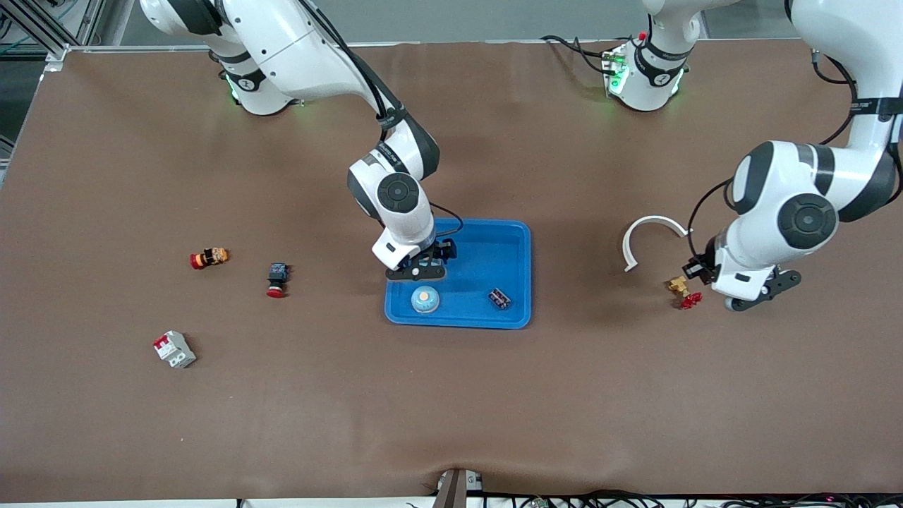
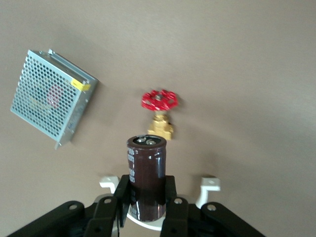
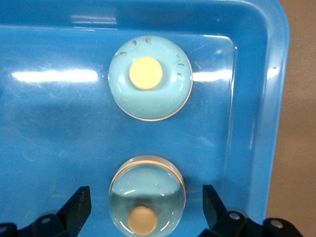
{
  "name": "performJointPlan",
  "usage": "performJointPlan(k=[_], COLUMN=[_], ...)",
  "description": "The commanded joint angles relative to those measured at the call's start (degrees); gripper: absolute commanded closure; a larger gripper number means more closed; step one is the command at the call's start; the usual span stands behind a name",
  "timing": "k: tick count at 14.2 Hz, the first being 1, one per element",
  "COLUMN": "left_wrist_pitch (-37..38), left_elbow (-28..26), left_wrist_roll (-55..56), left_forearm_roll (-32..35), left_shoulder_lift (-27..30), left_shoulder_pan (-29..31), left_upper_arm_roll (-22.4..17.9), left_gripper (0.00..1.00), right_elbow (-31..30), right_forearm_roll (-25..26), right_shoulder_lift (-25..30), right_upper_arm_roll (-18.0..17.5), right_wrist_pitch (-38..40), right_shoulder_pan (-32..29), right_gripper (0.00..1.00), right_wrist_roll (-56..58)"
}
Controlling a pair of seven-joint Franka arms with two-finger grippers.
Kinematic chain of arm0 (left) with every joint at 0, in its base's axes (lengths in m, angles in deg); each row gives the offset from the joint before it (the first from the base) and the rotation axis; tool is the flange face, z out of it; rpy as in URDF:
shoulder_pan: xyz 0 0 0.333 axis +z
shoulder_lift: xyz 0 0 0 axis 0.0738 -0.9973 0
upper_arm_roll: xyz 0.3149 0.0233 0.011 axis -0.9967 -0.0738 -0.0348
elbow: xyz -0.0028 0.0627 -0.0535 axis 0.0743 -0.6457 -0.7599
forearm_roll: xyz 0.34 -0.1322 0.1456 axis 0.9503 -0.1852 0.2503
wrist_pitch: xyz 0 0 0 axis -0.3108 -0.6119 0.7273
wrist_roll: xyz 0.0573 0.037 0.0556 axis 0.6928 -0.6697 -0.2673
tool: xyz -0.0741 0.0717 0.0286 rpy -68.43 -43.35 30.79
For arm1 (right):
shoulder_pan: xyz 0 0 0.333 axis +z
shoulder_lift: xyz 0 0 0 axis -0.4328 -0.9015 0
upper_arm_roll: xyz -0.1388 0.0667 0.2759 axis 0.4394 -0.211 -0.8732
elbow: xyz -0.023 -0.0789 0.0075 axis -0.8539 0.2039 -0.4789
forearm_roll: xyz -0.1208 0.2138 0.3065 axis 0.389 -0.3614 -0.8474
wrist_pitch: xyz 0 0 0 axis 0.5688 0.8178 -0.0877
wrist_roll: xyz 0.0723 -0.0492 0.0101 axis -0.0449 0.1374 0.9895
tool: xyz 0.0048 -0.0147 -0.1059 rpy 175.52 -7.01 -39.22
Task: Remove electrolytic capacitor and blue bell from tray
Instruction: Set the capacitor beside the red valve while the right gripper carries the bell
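Risk: my spread right gripper (image 3: 143, 207), over the blue bell (image 1: 425, 300) in the tray (image 1: 518, 240), may skid off its dome. My left gripper (image 2: 143, 205) clamps the electrolytic capacitor (image 2: 146, 175) off-tray.

Robotics lab bench: two white arms are standing along a brown-covered table (image 1: 451, 395), aluminium framing (image 1: 42, 28) is showing at one corner, cables (image 1: 585, 46) are trailing around the bases.

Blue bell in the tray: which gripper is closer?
Right. The right gripper, open, hangs just above the bell in the tray; the left gripper holds a capacitor off-tray.
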Motion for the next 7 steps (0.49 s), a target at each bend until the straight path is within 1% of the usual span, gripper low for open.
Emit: performJointPlan(k=[1, 3, 5, 7], left_wrist_pitch=[-4.67, -8.54, -11.80, -14.35], left_elbow=[-3.12, -4.36, -5.67, -7.08], left_wrist_roll=[-2.77, -2.87, -2.95, -2.95], left_forearm_roll=[2.57, 7.48, 9.77, 10.66], left_shoulder_lift=[-0.12, -1.87, -3.46, -4.51], left_shoulder_pan=[2.52, 5.32, 7.00, 7.62], left_upper_arm_roll=[0.45, 0.63, 0.63, 0.63], left_gripper=[1.00, 1.00, 1.00, 1.00], right_elbow=[1.15, 1.15, 1.15, 1.15], right_forearm_roll=[0.51, 0.51, 0.51, 0.59], right_shoulder_lift=[-1.33, -1.95, -1.95, -1.95], right_upper_arm_roll=[0.65, 0.65, 0.65, 0.65], right_wrist_pitch=[-0.85, -1.55, -1.55, -1.55], right_shoulder_pan=[1.10, 1.36, 1.37, 1.37], right_gripper=[0.00, 0.00, 0.00, 0.00], right_wrist_roll=[-0.93, -0.93, -0.84, -0.84])
